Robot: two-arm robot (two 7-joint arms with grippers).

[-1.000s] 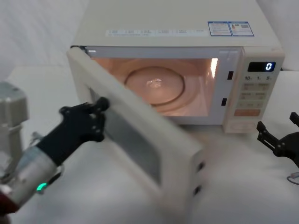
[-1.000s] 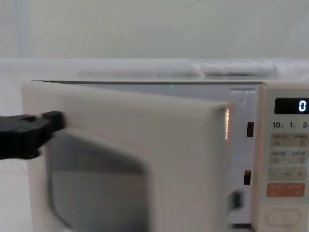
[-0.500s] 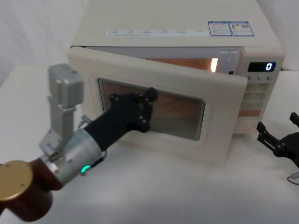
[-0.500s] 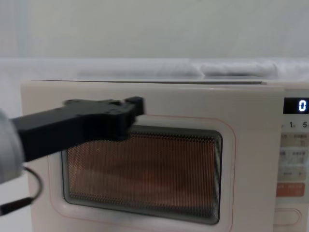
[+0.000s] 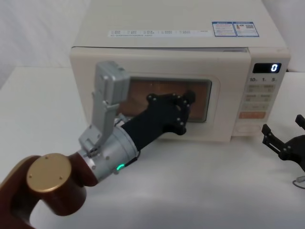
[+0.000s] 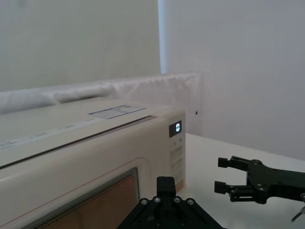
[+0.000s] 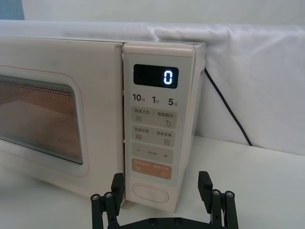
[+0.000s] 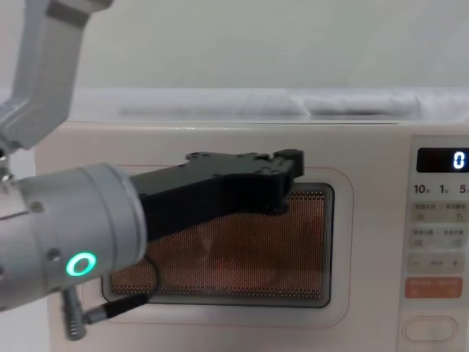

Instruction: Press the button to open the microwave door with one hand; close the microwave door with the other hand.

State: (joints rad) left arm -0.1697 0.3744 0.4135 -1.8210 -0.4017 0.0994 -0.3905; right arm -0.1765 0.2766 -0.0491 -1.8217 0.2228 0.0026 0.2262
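The cream microwave [image 5: 181, 19] stands at the back of the table, its display [image 7: 156, 75] reading 0. Its door [image 5: 86, 81] is almost shut, still slightly ajar, and the window [image 8: 293, 249] glows orange. My left gripper [image 5: 188, 98] is shut, its tip pressed against the window's upper right part [image 8: 289, 165]. The same tip rises in the left wrist view [image 6: 166, 183]. The pill-shaped button [image 7: 148, 192] sits at the bottom of the control panel [image 5: 246, 128]. My right gripper [image 5: 283, 138] hovers open above the table, right of the microwave and in front of the panel [image 7: 162, 183], touching nothing.
A black cable [image 7: 228, 114] runs down behind the microwave's right side. White table surface [image 5: 200, 191] spreads in front of the microwave. My left arm's silver wrist with its green ring [image 8: 80, 264] crosses the door's lower left.
The door has swung from wide open to almost shut. My left gripper pushed it, moving right and forward. The right gripper has not moved.
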